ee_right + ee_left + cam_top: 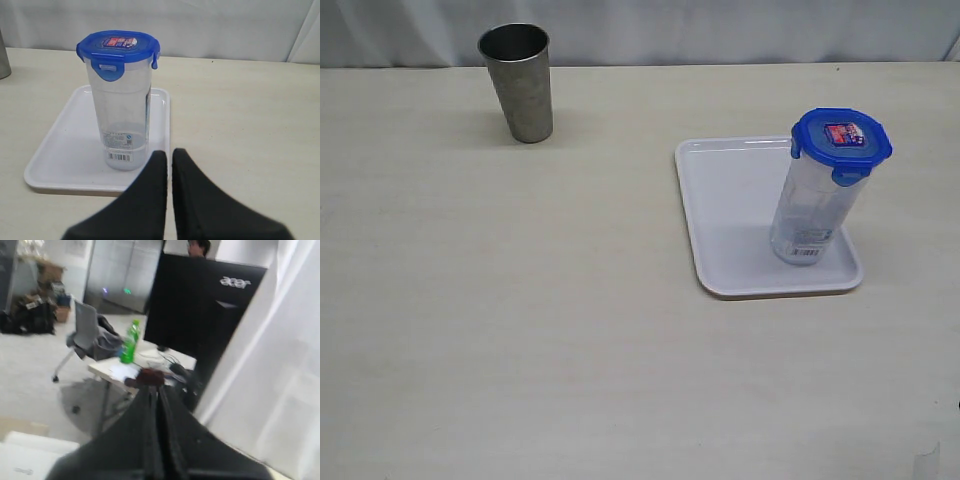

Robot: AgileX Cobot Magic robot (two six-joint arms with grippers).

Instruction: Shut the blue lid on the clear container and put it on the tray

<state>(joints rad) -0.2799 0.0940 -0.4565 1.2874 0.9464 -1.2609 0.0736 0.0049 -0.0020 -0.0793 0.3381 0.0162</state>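
The clear container (810,215) stands upright on the white tray (730,200), toward the tray's near right corner, with the blue lid (841,139) seated on top. The right wrist view shows the same container (122,120) with its lid (118,46) on the tray (65,145). My right gripper (169,154) is shut and empty, a short way back from the container and apart from it. My left gripper (155,387) is shut and empty, pointing away from the table toward the room. Neither arm shows in the exterior view.
A grey metal tumbler (518,82) stands upright at the back left of the table (520,300). A white curtain runs along the table's far edge. The left wrist view shows only a room with a monitor (200,305) and a chair.
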